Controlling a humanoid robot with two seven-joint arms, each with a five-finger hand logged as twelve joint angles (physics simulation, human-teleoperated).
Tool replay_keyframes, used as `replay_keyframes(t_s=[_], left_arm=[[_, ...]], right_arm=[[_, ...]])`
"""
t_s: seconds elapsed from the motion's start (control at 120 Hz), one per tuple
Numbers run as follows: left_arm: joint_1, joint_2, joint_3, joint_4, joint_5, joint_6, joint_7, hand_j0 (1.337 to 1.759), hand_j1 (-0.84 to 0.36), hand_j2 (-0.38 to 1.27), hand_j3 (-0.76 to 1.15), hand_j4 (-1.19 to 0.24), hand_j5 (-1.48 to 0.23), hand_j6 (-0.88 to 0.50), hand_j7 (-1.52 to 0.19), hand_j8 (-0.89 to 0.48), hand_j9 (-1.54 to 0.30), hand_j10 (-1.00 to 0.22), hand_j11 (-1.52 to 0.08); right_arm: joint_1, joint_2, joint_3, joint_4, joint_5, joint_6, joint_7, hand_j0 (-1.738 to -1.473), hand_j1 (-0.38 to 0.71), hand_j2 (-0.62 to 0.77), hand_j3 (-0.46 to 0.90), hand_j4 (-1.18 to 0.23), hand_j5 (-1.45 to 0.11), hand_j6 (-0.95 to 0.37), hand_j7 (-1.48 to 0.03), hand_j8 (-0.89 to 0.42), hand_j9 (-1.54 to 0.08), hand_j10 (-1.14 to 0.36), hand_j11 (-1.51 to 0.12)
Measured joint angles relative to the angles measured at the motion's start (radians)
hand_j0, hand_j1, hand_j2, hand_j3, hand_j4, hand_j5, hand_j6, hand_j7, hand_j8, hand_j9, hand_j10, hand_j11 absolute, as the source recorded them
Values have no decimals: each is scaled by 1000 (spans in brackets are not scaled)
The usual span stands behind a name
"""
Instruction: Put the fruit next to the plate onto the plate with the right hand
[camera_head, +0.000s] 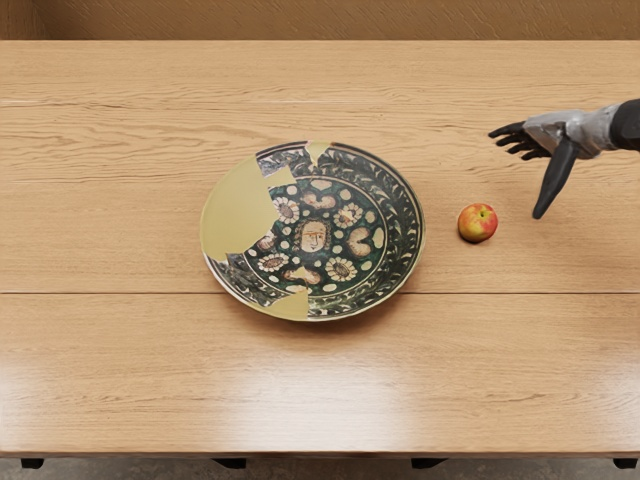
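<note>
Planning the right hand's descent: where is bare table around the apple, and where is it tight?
Bare wood lies right of the apple, toward the right hand, and along the table front below the plate. Tightest is the narrow strip between apple and plate rim.

The table (120, 380) looks like light wood, grain running along the planks, with a soft satin sheen near the front edge rather than full gloss. The plate (236, 205) reads as painted ceramic: the dark patterned parts look smooth and glazed, while the plain yellowish patches look flat and matt. The apple (477, 222) has smooth, slightly shiny skin. The right hand (560, 132) has a grey, metal-looking back with a dull shine, and its fingers (553, 182) are black and matt, plastic or rubber, hard to tell.
</note>
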Motion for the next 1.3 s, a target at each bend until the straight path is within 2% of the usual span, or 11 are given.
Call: replay_keyframes(t_s=[0.275,0.392,0.458,0.492,0.583,0.667,0.758,0.85,0.983,1.192,1.3], left_arm=[[0,0,0,0,0,0,0,1658,349,0,0,0,0,0,0,0,0,0,0],[0,0,0,0,0,0,0,1658,349,0,0,0,0,0,0,0,0,0,0],[0,0,0,0,0,0,0,1658,349,0,0,0,0,0,0,0,0,0,0],[0,0,0,0,0,0,0,1658,349,0,0,0,0,0,0,0,0,0,0],[0,0,0,0,0,0,0,1658,349,0,0,0,0,0,0,0,0,0,0],[0,0,0,0,0,0,0,1658,349,0,0,0,0,0,0,0,0,0,0],[0,0,0,0,0,0,0,1658,349,0,0,0,0,0,0,0,0,0,0],[0,0,0,0,0,0,0,1658,349,0,0,0,0,0,0,0,0,0,0],[0,0,0,0,0,0,0,1658,349,0,0,0,0,0,0,0,0,0,0],[0,0,0,0,0,0,0,1658,349,0,0,0,0,0,0,0,0,0,0],[0,0,0,0,0,0,0,1658,349,0,0,0,0,0,0,0,0,0,0]], right_arm=[[36,-2,2,1,-6,0,-19,-1658,-323,-4,0,-25,-29,-26,-29,-25,-29,-24,-29],[61,8,-3,7,-23,0,-117,-1658,-323,-4,0,-25,-30,-26,-29,-25,-30,-24,-30],[95,9,-6,48,-54,0,-154,-1658,-322,-4,0,-25,-30,-26,-30,-25,-30,-25,-30],[127,3,-15,102,-65,0,-179,-1658,-322,-4,0,-26,-30,-26,-30,-25,-30,-25,-30],[203,-33,-50,296,-81,0,-280,-1658,-321,-5,0,-26,-31,-26,-30,-26,-31,-25,-31],[232,-49,-59,408,-90,0,-395,-1658,-321,-5,0,-26,-31,-27,-31,-26,-31,-25,-31],[254,-58,-60,490,-95,-27,-457,-1658,-321,-5,0,-26,-31,-27,-31,-26,-31,-25,-31],[273,-55,-52,528,-96,-82,-483,-1658,-321,-5,0,-26,-31,-27,-31,-26,-31,-25,-31],[276,-49,-51,573,-99,-214,-498,-1658,-320,-5,0,-26,-32,-27,-32,-27,-32,-26,-32],[253,-85,-59,755,-126,-452,-512,-1658,-319,-5,0,-27,-33,-28,-33,-28,-33,-27,-33],[219,-100,-55,801,-141,-518,-531,-1658,-318,-5,0,-29,-35,-30,-34,-29,-34,-28,-34]])
